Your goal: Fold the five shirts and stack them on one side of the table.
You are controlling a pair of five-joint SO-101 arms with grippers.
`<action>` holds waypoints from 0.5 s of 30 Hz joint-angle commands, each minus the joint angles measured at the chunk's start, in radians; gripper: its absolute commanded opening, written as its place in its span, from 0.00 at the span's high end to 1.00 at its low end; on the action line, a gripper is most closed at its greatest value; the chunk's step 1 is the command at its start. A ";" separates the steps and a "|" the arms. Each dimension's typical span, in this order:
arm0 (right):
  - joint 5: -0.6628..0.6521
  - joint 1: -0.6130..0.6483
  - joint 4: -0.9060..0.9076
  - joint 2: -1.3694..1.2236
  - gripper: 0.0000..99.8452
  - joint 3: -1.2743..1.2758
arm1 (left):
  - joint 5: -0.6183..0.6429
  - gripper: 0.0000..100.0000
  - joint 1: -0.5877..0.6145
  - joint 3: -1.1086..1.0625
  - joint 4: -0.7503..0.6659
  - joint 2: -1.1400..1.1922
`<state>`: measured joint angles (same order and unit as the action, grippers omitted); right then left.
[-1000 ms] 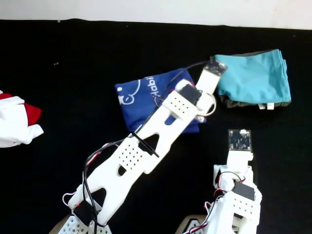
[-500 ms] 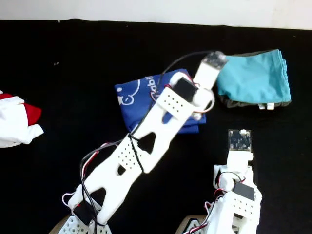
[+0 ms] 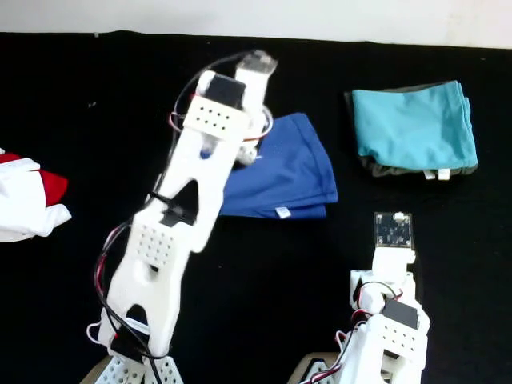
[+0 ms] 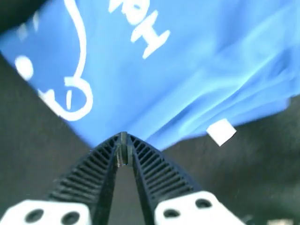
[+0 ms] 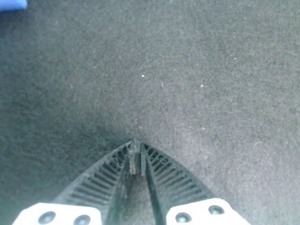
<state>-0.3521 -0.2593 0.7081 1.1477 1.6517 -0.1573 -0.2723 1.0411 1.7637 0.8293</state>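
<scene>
Left claw (image 4: 123, 149) pinched closed, empty, over edge of blue shirt (image 3: 284, 172); teal pile (image 3: 412, 124) well apart, toward right arm (image 3: 392, 320).

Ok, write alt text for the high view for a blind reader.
The left arm extends over a black table, its wrist above the edge of a folded blue shirt. A folded teal shirt lies to the right, a crumpled white and red shirt at the picture's left edge, the right arm at the bottom.
</scene>
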 commanded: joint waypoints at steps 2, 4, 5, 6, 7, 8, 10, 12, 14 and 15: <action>-0.008 -0.012 -0.019 0.002 0.98 0.018 | 0.018 0.99 0.021 -0.202 -0.063 -0.074; -0.008 -0.012 -0.019 0.002 0.98 0.018 | 0.043 0.99 0.021 -0.275 -0.089 -0.077; -0.008 -0.012 -0.019 0.002 0.98 0.018 | 0.046 0.99 0.022 -0.308 -0.101 -0.077; -0.008 -0.012 -0.019 0.002 0.98 0.018 | 0.046 0.99 0.027 -0.340 -0.112 -0.079; -0.008 -0.012 -0.019 0.002 0.98 0.018 | 0.046 0.99 0.035 -0.367 -0.120 -0.081; -0.008 -0.012 -0.019 0.002 0.98 0.018 | 0.048 0.99 0.047 -0.389 -0.120 -0.081; -0.008 -0.012 -0.019 0.002 0.98 0.018 | 0.048 0.99 0.067 -0.410 -0.117 -0.084; -0.008 -0.012 -0.019 0.002 0.98 0.018 | 0.049 0.99 0.090 -0.414 -0.109 -0.099; -0.008 -0.012 -0.019 0.002 0.98 0.018 | 0.049 0.99 0.101 -0.417 -0.100 -0.147; -0.008 -0.012 -0.019 0.002 0.98 0.018 | 0.049 0.99 0.101 -0.417 -0.097 -0.177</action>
<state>-0.3521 -0.2593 0.7081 1.1477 1.6517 -0.1174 -0.1849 0.6252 1.6548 0.7587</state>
